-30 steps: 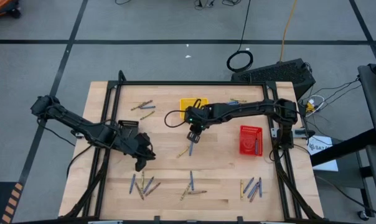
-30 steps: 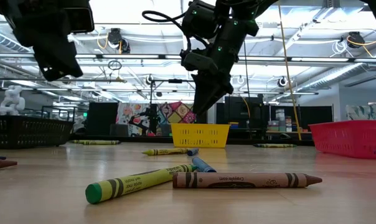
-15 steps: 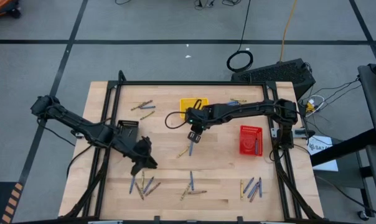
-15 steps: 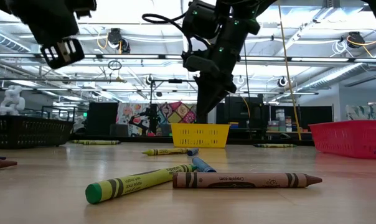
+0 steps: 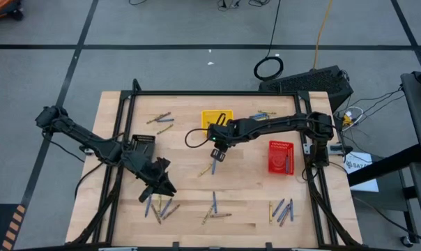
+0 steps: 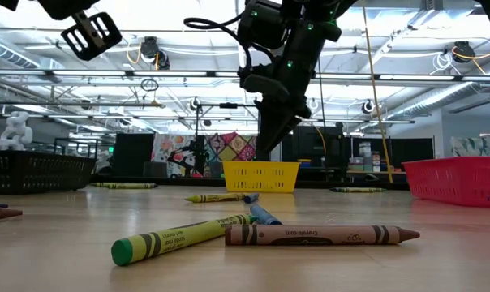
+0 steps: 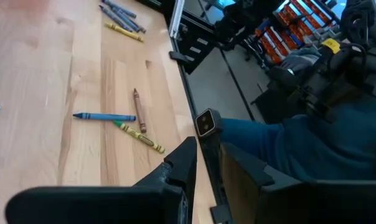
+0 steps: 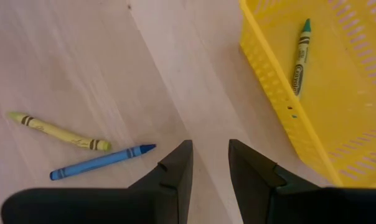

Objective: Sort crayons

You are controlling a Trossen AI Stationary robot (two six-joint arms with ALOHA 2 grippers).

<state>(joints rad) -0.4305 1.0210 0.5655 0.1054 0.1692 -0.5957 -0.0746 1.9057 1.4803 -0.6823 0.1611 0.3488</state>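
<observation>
The large wooden bench (image 5: 189,150) carries everything. Over it reach two dark arms. The left end effector (image 5: 162,187) hangs above the near left part of the bench, just over a small group of crayons (image 5: 159,208). Its two fingers (image 7: 183,167) stand a little apart with nothing between them. The right end effector (image 5: 218,155) hangs over the middle of the bench, beside the yellow plastic mesh tray (image 8: 312,87). Its fingers (image 8: 175,168) also stand a little apart and hold nothing.

The red plastic mesh tray (image 5: 281,155) is on the right side of the bench, and it seems to have some crayons inside. The yellow tray has one green-tipped crayon (image 8: 299,56) in it.

The other crayons lie flat in several groups across the bench. Near the right end effector lie a blue paper-wrapped crayon (image 8: 101,162) and a yellow paper-wrapped crayon (image 8: 57,131), close together but apart from the tray.

I judge a crayon to be very light, stiff and brittle, and its round body can roll. The best hold is probably across the wrapped middle, with a gentle squeeze, because the bare wax tip is smooth and may break.
</observation>
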